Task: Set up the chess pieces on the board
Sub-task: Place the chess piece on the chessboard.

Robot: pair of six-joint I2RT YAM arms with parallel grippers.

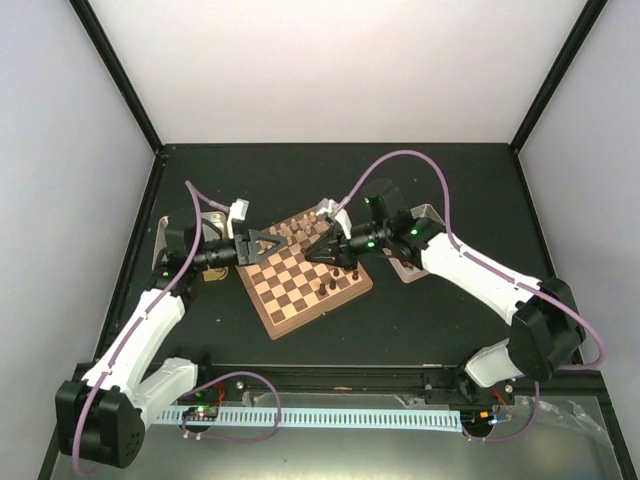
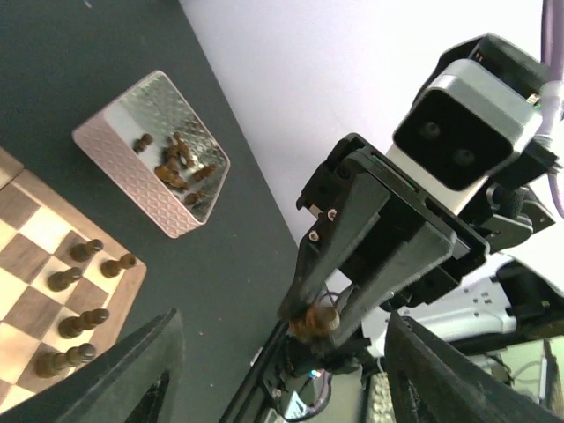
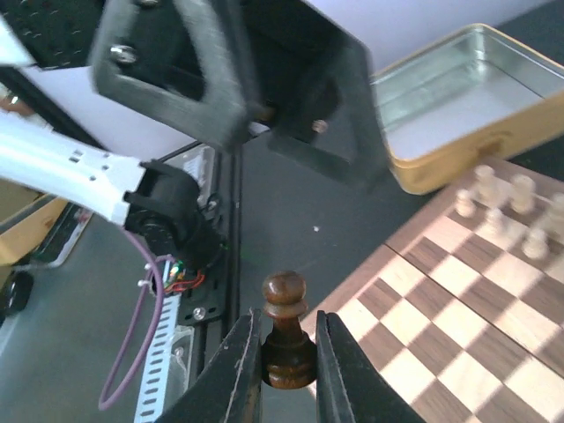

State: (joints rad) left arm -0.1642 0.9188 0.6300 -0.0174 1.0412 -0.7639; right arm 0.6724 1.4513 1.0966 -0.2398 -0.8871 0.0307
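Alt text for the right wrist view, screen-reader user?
The right hand grips a dark pawn upright by its base, high above the board. Behind: the left hand, blurred, an open gold-sided tin, and cream pieces standing on the board.

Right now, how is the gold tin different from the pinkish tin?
The gold-sided metal tin has yellow-gold walls; the silver pinkish-sided metal tin has pale pink, patterned walls. The gold tin looks empty where it shows; the pinkish tin holds small dark brown wooden chess pieces. Both are lidless, shiny inside, and sit on the dark table by the chequered wooden chessboard.
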